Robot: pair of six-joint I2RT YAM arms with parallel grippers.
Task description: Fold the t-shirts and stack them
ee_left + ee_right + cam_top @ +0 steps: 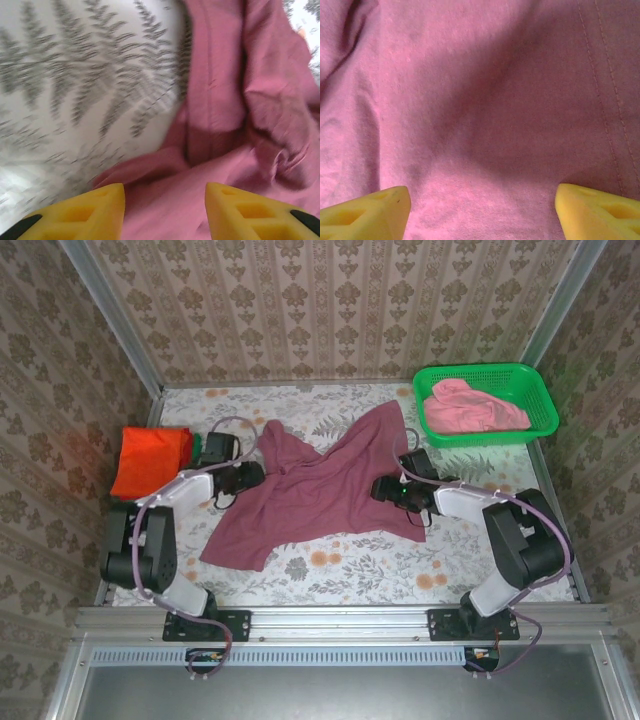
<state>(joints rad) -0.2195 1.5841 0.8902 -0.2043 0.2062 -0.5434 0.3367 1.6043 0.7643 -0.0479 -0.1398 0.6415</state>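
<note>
Four t-shirts counted: one maroon t-shirt [315,485] spread out and crumpled mid-table, one pink t-shirt [468,408] bunched inside the one green basket [540,390] at the far right corner, one orange t-shirt [148,460] lying at the left edge, and one green t-shirt [197,447] seen as a small sliver just beside the orange one

Two arms, both low over the maroon t-shirt. Left arm [150,530] rises from its base, bends and reaches rightward; left gripper [250,477] sits at the shirt's left edge. Left wrist view: its yellow fingers [95,210] are apart with nothing pinched, and the folded maroon hem lies beneath and ahead of them. Right arm [515,530] bends and reaches leftward; right gripper [385,488] is at the shirt's right edge. Right wrist view: its yellow fingers [370,210] are spread wide over flat maroon cloth, a double stitched seam running down the right side. Cannot tell whether either set of tips touches the cloth

One table [350,570] with a pale cover printed with flowers and grey fern leaves. Brown patterned walls [330,300] on three sides, metal posts in the corners, and a metal rail [340,620] along the near edge where both bases are bolted
</note>
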